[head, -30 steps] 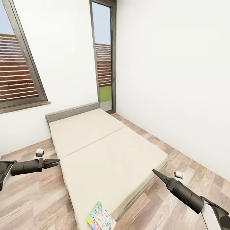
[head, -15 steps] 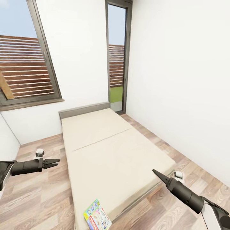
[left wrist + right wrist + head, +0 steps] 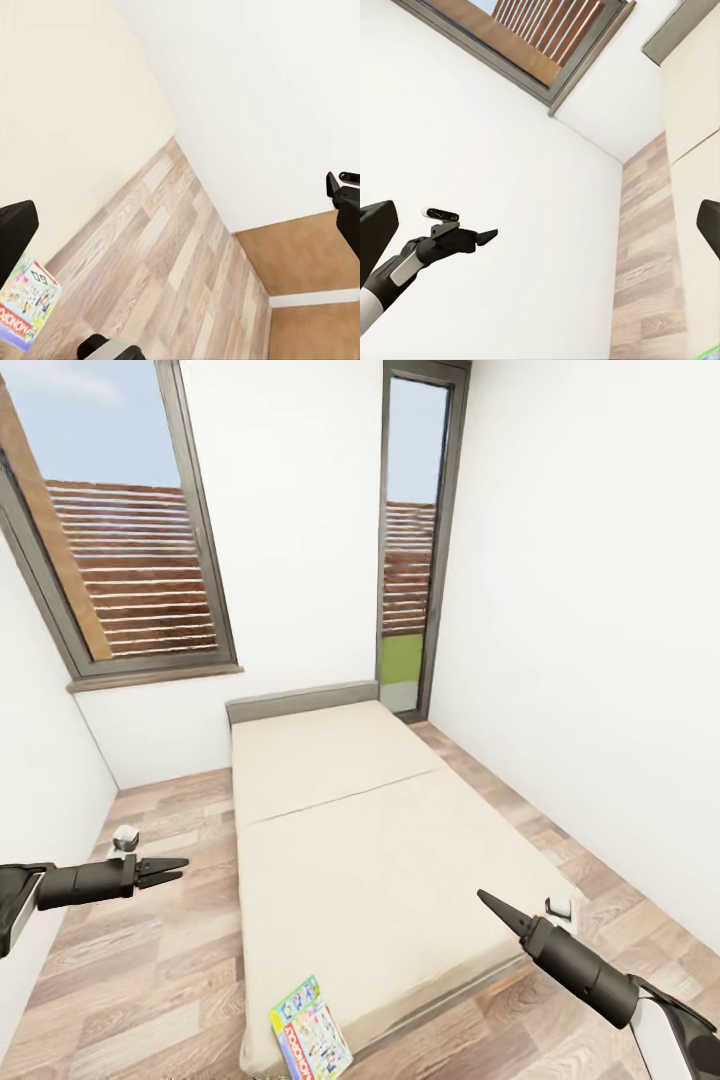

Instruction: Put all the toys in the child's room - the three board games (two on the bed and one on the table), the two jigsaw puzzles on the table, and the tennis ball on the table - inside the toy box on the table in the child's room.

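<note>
Head view has panned over the last second: bed (image 3: 370,840) sits more centred, left wall and big window (image 3: 120,550) now in frame. That's camera/base motion, nothing on the bed moved.

Board game (image 3: 310,1028) (Monopoly) lies flat on the near left corner of the mattress, at the edge.

Left gripper (image 3: 165,871) held out over the floor, fingers wide open, holding nothing. Right gripper (image 3: 490,903) over the bed's near right corner, fingers wide open, nothing held.

Judgement: robot is lining up on the bed; pickup not started. Second bed game not visible.
</note>
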Controlling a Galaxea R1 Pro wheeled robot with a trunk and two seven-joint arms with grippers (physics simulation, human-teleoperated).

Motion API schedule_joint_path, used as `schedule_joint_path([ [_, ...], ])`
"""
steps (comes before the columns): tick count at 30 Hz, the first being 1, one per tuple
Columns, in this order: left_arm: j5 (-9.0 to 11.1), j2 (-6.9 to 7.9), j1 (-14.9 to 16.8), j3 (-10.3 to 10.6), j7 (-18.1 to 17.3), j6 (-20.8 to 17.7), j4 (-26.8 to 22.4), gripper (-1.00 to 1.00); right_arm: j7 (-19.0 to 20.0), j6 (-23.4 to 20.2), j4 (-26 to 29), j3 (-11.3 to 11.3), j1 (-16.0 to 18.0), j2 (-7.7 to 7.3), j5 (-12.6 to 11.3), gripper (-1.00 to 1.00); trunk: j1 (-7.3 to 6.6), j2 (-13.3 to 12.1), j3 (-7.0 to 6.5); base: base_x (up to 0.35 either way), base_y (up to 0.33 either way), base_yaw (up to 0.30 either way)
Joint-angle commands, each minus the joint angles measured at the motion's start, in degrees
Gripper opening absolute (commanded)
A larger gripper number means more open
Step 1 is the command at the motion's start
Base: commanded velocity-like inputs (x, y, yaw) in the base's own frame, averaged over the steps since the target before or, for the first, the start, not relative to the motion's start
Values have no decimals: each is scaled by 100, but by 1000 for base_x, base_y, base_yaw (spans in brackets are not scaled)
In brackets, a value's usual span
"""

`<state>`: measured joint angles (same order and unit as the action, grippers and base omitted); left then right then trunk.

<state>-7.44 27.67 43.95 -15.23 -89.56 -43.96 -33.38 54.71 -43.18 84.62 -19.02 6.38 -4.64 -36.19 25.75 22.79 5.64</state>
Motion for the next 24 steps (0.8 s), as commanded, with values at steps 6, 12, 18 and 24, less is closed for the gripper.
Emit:
schedule_joint_path([
  [6,-58,-7,8,-24,-44,-60,-2,100,5,-33,9,-5,3,1,-20,100,4,13,0,0,-8,282],
  [12,-62,-7,8,-24,-44,-60,-2,100,5,-33,10,-5,3,0,-20,100,4,13,-13,0,-1,282],
  [18,-61,-7,8,-24,-44,-60,-2,100,5,-33,10,-5,3,-1,-20,100,4,13,-26,0,0,281],
  [24,-60,-7,8,-24,-44,-60,-2,100,5,-33,7,-5,3,-2,-20,100,4,13,-39,0,0,281],
])
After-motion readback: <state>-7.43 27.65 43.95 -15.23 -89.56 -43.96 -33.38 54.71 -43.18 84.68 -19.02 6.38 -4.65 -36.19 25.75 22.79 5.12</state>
